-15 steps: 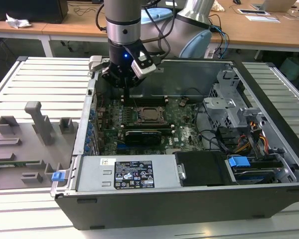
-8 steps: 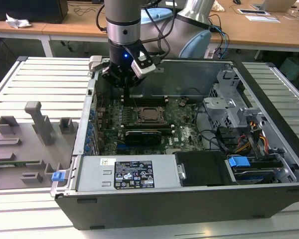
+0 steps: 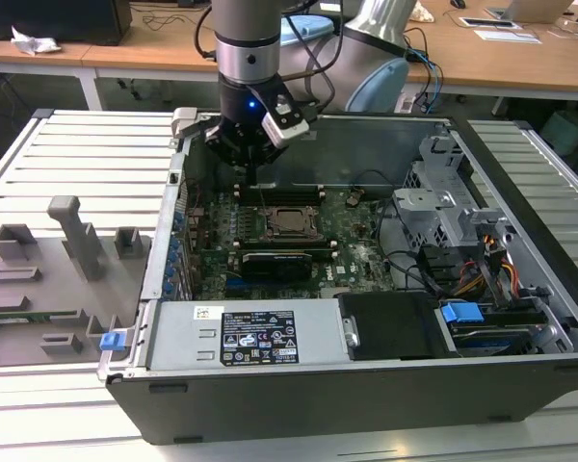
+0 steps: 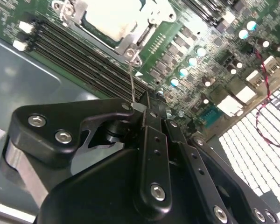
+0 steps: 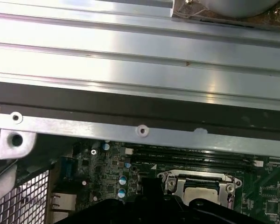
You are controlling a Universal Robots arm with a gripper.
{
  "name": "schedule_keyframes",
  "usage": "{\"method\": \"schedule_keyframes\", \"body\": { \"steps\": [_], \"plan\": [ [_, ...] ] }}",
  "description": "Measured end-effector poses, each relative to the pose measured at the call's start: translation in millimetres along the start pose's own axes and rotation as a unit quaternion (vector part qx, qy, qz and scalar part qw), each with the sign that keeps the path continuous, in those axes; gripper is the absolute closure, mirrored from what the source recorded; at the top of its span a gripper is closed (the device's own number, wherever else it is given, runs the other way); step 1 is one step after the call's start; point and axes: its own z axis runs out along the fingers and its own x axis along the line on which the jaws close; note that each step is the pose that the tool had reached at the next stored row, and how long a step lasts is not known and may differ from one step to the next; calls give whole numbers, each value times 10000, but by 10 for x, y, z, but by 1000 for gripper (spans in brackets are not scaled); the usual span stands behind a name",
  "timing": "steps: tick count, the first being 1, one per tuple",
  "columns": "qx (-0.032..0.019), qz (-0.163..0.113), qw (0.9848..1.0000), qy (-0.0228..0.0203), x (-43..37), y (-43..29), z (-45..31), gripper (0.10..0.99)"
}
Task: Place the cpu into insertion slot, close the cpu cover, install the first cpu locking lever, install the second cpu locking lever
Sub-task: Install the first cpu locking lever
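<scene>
Second wrist view, tool (image 4: 139, 108) pinching thin lever (image 4: 132, 81), cpu (image 4: 113, 18) cut off.

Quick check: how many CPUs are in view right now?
1. The cpu sits mid-motherboard, framed by the cpu cover. The gripper hangs just beyond it and could hide another.

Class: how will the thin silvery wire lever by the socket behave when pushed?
The thin silvery wire lever looks slender, so probably springy. Anchored at one end, it likely pivots. Its smooth end may slip from the black gripper.
</scene>
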Motion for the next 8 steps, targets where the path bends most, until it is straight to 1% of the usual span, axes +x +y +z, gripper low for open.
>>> {"method": "schedule_keyframes", "body": {
  "steps": [1, 5, 7, 8],
  "plan": [
    [0, -1, 10000, 0, -34, -3, 1, 980],
    [0, 0, 10000, 0, -118, -11, 5, 980],
    [0, 0, 10000, 0, -183, -17, 8, 980],
    [0, 0, 10000, 0, -202, -18, 9, 980]
  ]
}}
